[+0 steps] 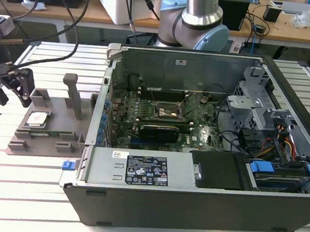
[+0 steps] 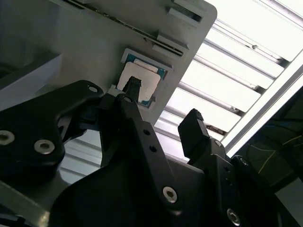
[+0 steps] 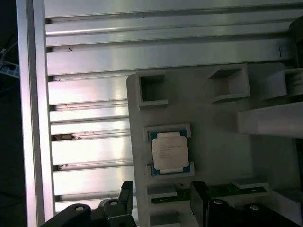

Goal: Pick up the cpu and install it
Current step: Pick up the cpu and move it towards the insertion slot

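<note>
A slotted aluminium table [image 1: 29, 192] carries everything. The biggest thing on it is an open computer case [image 1: 191, 200] lying on its side and taking up the middle and the exterior view's right. Its motherboard [image 1: 160, 122] is exposed, with the black socket frame [image 1: 166, 110] near the centre of the board. Cables and drive bays crowd the case's end at the exterior view's right. The arm's base [image 1: 193, 16] rises behind the case, in front of a cluttered workbench [image 1: 72, 11].

Just beside the case, at the exterior view's left, sits a grey fixture block [image 1: 39, 138] with several pockets and an upright post [image 1: 73, 92]. The post stands between the pockets and the case wall. The cpu [image 1: 37, 118] lies flat in one of the shallow pockets, silvery top up. In both wrist views it sits square in that recess [image 3: 169, 152] [image 2: 147, 75], with the bright slats of the table [image 3: 90, 90] running alongside the block [image 3: 213, 142].

The gripper [image 1: 13, 95] hangs over the table at the far edge of the fixture, on the exterior view's left. It is a little above the chip and off to one side of it. Its two black fingers are spread wide and hold nothing. In the second wrist view the gripper [image 2: 164, 100] points toward the chip, and one fingertip overlaps its corner in the picture. In the first wrist view the chip lies ahead of the gripper [image 3: 161, 187], in line with the gap between the fingertips, apart from both.
</note>
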`<action>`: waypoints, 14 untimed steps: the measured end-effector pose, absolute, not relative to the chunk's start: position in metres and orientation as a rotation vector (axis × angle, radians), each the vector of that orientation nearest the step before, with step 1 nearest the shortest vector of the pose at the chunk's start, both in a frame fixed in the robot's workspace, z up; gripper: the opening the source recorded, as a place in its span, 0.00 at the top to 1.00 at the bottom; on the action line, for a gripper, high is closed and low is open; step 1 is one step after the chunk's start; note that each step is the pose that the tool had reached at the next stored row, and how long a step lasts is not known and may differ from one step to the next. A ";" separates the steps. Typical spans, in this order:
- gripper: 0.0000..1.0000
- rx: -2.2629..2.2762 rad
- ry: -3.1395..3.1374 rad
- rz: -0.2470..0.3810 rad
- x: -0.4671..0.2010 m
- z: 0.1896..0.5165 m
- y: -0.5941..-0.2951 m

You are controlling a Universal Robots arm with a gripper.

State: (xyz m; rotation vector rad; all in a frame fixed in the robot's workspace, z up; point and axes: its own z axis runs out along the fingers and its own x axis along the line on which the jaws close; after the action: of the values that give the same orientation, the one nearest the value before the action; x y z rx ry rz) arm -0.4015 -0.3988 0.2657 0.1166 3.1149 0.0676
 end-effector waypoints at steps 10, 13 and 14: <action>0.40 0.117 3.115 0.068 -0.401 0.255 -0.399; 0.40 0.117 3.115 0.068 -0.401 0.253 -0.399; 0.40 0.117 3.115 0.068 -0.400 0.252 -0.399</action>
State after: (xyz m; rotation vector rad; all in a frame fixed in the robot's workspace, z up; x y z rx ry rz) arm -0.4005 -0.3987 0.2518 0.1167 3.1149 0.0676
